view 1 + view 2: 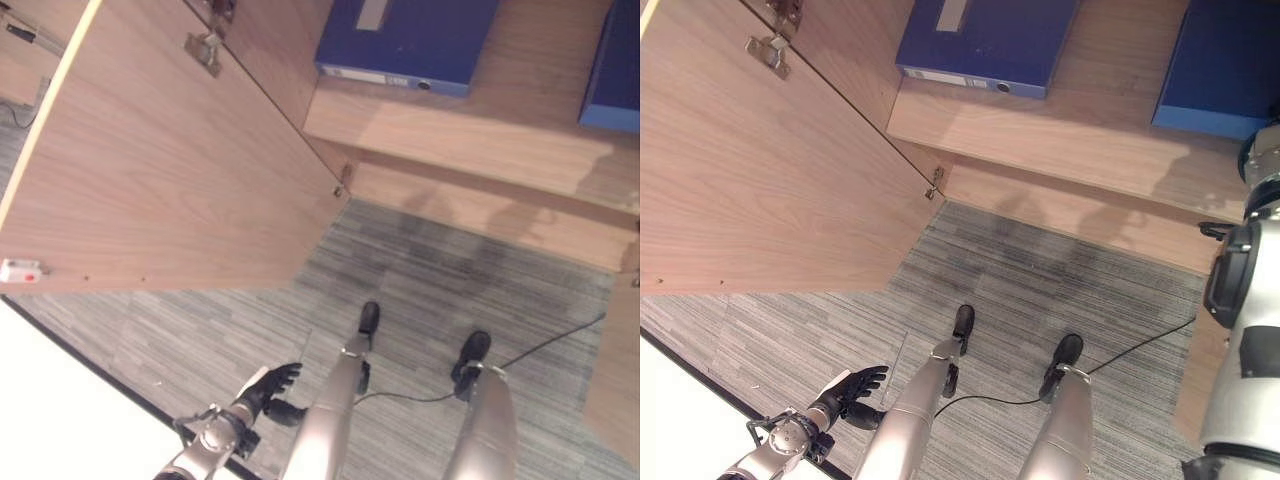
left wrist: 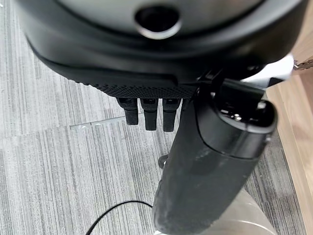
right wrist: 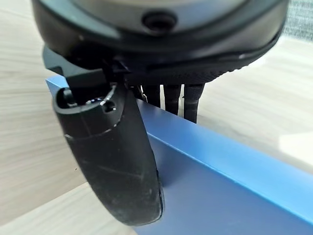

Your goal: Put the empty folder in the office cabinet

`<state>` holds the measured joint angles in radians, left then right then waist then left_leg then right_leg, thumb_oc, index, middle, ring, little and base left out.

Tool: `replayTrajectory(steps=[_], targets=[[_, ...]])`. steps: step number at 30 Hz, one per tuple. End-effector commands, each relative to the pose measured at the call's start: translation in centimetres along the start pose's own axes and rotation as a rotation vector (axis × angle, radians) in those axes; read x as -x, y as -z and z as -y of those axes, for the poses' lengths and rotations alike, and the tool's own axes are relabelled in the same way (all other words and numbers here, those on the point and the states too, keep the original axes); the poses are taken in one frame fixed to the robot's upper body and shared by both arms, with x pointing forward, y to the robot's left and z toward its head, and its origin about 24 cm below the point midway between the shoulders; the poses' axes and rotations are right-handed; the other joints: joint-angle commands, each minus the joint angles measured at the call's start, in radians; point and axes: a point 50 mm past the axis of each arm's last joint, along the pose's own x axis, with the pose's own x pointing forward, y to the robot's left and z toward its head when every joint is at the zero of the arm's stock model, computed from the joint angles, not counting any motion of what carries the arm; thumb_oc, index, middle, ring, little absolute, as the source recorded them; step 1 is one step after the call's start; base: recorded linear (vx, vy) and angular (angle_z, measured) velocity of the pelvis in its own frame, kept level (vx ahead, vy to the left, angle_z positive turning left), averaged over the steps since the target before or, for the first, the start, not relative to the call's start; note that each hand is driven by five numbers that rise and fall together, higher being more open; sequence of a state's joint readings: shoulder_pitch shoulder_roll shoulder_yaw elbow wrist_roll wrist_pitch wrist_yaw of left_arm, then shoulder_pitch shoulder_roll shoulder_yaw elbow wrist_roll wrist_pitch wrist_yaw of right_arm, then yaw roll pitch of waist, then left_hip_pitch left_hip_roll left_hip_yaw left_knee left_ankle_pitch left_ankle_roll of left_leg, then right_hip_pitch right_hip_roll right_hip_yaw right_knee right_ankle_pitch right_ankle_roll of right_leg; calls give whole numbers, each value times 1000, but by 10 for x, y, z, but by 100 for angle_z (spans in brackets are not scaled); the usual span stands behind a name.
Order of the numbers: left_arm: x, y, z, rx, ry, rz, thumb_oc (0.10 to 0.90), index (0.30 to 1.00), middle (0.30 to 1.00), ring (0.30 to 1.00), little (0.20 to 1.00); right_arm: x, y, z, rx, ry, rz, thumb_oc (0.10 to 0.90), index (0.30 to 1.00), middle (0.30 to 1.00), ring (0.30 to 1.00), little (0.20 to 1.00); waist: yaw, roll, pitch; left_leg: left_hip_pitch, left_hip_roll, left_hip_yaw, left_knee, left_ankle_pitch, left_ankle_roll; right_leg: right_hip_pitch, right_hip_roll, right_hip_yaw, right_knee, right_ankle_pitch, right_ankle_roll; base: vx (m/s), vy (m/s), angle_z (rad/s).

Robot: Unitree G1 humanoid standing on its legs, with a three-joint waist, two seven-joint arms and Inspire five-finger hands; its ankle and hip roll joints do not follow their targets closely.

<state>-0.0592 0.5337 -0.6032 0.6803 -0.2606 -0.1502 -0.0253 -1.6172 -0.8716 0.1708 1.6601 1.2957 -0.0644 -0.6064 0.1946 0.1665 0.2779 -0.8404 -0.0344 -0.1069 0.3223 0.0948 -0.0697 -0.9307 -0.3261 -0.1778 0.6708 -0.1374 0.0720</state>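
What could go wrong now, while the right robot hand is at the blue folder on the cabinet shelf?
1. The right robot hand is right at the blue folder; pulling away might drag it off the shelf.
2. The open cabinet door stands out on the left side, where the left robot hand hangs low; raising that arm could strike it.

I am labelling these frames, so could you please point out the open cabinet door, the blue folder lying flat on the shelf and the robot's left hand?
cabinet door [image 1: 160, 170], left eye view, middle of its inner panel.
blue folder [image 1: 410, 35], left eye view, on its cover.
left hand [image 1: 268, 388], left eye view, on the palm.
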Motion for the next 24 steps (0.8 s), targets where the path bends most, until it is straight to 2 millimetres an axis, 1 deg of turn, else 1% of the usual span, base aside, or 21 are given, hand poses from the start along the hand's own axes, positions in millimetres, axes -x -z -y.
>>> replayTrajectory(steps=[1,2,3,5,6,7,9,11,12,13,16,18,21,23,24], targets=[[10,22,-17,-9,-76,-83,800,900,900,900,900,-8,-33,12,17,38,156,800,900,900,900,900,26,6,9,108,16,-3,-41,-190,-16,174,52,8,-30,-116,72,-2,-7,-5],[10,21,-16,-2,-76,-81,800,900,900,900,900,-9,-27,14,24,45,145,800,900,900,900,900,27,5,10,115,16,-3,-47,-188,-16,182,54,6,-40,-111,73,-3,-4,-6],[9,22,-15,18,-79,-86,800,900,900,900,900,-13,-14,20,43,66,119,800,900,900,900,900,29,4,11,141,17,-4,-69,-183,-17,211,60,0,-71,-103,75,-2,-1,-8],[9,23,-15,23,-81,-89,800,900,900,900,900,-15,-8,23,50,77,111,800,900,900,900,900,28,2,12,152,18,-5,-79,-179,-16,226,62,-4,-87,-98,75,0,1,-13],[8,24,-12,36,-81,-91,800,900,900,900,900,-20,4,34,68,114,90,800,900,900,900,900,28,1,11,169,22,-6,-95,-173,-16,250,66,-8,-116,-88,75,-97,32,-10],[9,25,-13,35,-81,-94,800,900,900,900,900,-21,5,35,68,116,88,800,900,900,900,900,31,4,19,162,24,-1,-95,-147,-14,246,64,-19,-122,-60,70,-21,5,-5],[7,23,-10,45,-81,-89,800,900,900,900,900,-25,24,48,90,162,53,800,900,900,900,900,30,4,11,189,27,-7,-113,-164,-15,277,71,-11,-146,-76,75,43,-15,-3],[8,25,-10,47,-85,-95,800,900,900,900,900,-27,31,52,99,178,43,800,900,900,900,900,36,5,18,189,30,-4,-115,-140,-12,280,70,-24,-159,-50,71,-75,30,-3],[7,24,-8,61,-89,-89,800,900,900,900,900,-29,46,63,112,214,8,800,900,900,900,900,35,7,20,203,33,-5,-126,-136,-11,291,71,-25,-170,-43,72,-74,34,-2],[7,24,-8,61,-90,-91,800,900,900,900,900,-29,47,63,112,216,7,800,900,900,900,900,35,6,20,204,34,-5,-128,-135,-11,293,72,-25,-173,-41,72,0,0,0],[5,24,-5,75,-91,-90,800,900,900,900,900,-29,60,69,133,236,-16,800,900,900,900,900,35,3,22,214,40,-2,-140,-133,-10,302,76,-23,-190,-35,72,5,-3,-7],[5,23,-5,80,-92,-88,800,900,900,900,900,-29,63,69,135,237,-22,800,900,900,900,900,36,2,23,216,40,-2,-144,-131,-11,305,77,-23,-196,-34,72,0,-10,-5],[4,23,-4,90,-97,-86,800,900,900,900,900,-28,62,67,152,230,-15,800,900,900,900,900,37,1,29,222,45,0,-159,-121,-10,304,81,-23,-201,-29,73,-13,-16,-5],[5,25,-4,91,-104,-91,800,900,900,900,900,-27,59,63,153,216,-9,800,900,900,900,900,39,2,32,226,48,2,-168,-116,-11,301,82,-23,-201,-29,72,0,0,0],[6,27,-4,88,-106,-99,800,900,900,900,900,-27,54,60,146,202,0,800,900,900,900,900,40,1,32,226,49,2,-169,-114,-12,300,82,-24,-198,-30,71,0,0,0]])
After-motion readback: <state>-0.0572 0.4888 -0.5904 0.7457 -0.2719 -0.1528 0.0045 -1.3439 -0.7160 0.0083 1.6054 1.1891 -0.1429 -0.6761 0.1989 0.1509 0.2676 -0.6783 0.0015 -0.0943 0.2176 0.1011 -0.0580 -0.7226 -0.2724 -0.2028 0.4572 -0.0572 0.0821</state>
